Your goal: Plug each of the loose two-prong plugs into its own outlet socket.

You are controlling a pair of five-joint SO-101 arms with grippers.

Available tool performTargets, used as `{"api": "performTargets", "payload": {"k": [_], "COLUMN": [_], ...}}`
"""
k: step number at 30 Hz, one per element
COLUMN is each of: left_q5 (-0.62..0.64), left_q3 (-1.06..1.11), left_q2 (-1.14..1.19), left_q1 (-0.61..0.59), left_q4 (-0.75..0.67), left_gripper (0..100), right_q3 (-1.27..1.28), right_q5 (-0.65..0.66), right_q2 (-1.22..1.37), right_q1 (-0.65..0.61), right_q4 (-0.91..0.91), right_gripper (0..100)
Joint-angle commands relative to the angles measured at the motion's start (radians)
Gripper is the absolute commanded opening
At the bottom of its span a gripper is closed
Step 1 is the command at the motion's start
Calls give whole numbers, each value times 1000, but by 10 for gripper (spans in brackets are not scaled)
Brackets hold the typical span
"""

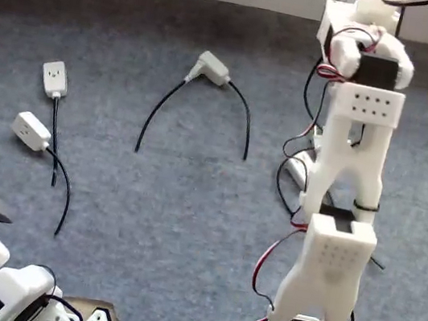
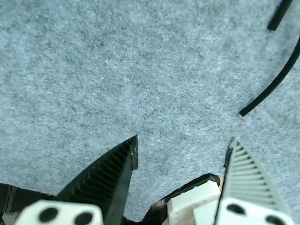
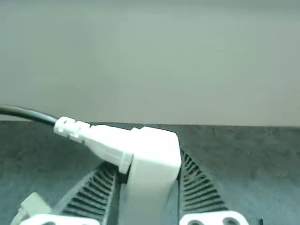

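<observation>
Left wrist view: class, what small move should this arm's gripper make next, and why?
Probably ease it forward toward the nearer white connector, lying loose on its cord. The left gripper is open and empty over bare grey mat, with a black cord close by, while the right gripper is already shut on a white block.

Mid carpet open btwn left cords & right arm; plug cable arcs farther back.
</observation>
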Motion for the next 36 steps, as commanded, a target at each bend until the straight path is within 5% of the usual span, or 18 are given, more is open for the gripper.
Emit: {"api": "performTargets", "payload": {"k": [1, 10, 17, 22, 30, 36], "left_q5": [-2, 2, 31, 51, 51, 51], "left_q3": [-42, -104, -102, -104, -97, -93], "left_q2": [-38, -38, -38, -38, -38, -38], "left_q1": [-13, -7, 15, 16, 16, 16], "left_q4": [40, 98, 100, 100, 100, 100], "left_gripper": [302, 302, 302, 302, 302, 302], "right_q3": [-15, -15, -16, -56, -308, -366], "right_q5": [18, 305, 192, 163, 71, 12], "right_q2": [113, 414, 526, 518, 444, 410], "right_q1": [13, 25, 70, 101, 114, 87], "right_q4": [-283, -679, -777, -746, -415, -303], "right_gripper": [67, 67, 223, 252, 258, 382]}}
